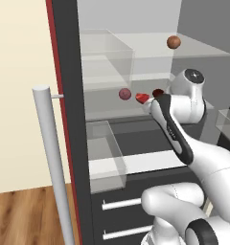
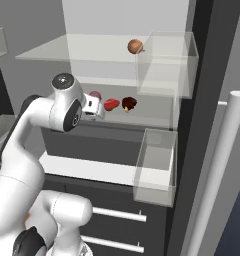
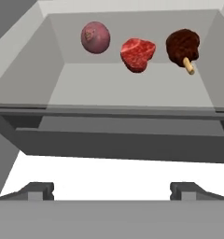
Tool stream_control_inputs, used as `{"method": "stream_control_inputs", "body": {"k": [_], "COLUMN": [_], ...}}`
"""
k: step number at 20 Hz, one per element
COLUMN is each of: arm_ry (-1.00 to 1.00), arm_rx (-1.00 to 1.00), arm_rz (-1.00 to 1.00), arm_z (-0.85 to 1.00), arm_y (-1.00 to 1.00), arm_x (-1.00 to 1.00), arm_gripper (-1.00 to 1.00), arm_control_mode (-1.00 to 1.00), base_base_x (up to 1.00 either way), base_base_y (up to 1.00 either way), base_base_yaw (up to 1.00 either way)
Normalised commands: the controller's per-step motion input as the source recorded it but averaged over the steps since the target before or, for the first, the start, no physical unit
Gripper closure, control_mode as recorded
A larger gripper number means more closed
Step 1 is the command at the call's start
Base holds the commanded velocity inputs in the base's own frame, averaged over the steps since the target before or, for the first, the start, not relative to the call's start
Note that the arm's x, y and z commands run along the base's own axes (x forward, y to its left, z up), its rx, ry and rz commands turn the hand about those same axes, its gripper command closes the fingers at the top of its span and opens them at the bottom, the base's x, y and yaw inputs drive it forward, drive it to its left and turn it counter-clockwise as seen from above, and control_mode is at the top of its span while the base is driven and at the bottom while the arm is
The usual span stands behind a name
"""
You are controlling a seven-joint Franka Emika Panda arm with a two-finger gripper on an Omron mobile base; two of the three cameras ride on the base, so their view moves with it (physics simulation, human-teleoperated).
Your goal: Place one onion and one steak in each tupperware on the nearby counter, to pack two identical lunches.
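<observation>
My gripper [image 3: 113, 190] is open, with nothing between its fingers. It hovers in front of the middle glass shelf of an open fridge, short of the food. Around the middle of that shelf lie a purplish-pink onion [image 3: 95, 37], a bright red steak [image 3: 137, 54] and a dark steak [image 3: 183, 44] with a pale bone stub, side by side. From the base views the same row reads onion [image 1: 125, 94], red steak [image 1: 142, 98], dark steak [image 2: 129, 103]. An orange-brown onion [image 1: 173, 42] rests on the shelf above. The tupperware and the counter are out of view.
The fridge door stands open, carrying clear bins [image 1: 107, 57] [image 2: 154, 167] and a tall grey handle bar [image 1: 52, 162]. A dark ledge runs under the shelf [image 3: 114, 140]. Drawers with white handles [image 1: 121, 203] sit below. Wooden floor lies at the lower left.
</observation>
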Motion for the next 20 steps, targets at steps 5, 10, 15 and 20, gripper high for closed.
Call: {"method": "stream_control_inputs", "body": {"k": [5, 10, 15, 20], "arm_ry": [0.0, 0.0, 0.0, 0.02], "arm_rx": [0.0, 0.0, 0.0, 0.0], "arm_rz": [0.0, 0.01, 0.02, 0.01], "arm_z": [-0.03, -0.03, -0.11, -0.15], "arm_y": [-0.02, -0.25, -0.3, -0.13], "arm_x": [0.36, 0.38, 0.47, 0.55], "arm_gripper": [-1.0, -1.0, -1.0, -1.0], "arm_control_mode": [-1.0, -1.0, -1.0, -1.0], "base_base_x": [0.0, 0.0, 0.0, 0.0], "base_base_y": [0.0, 0.0, 0.0, 0.0], "base_base_yaw": [0.0, 0.0, 0.0, 0.0]}}
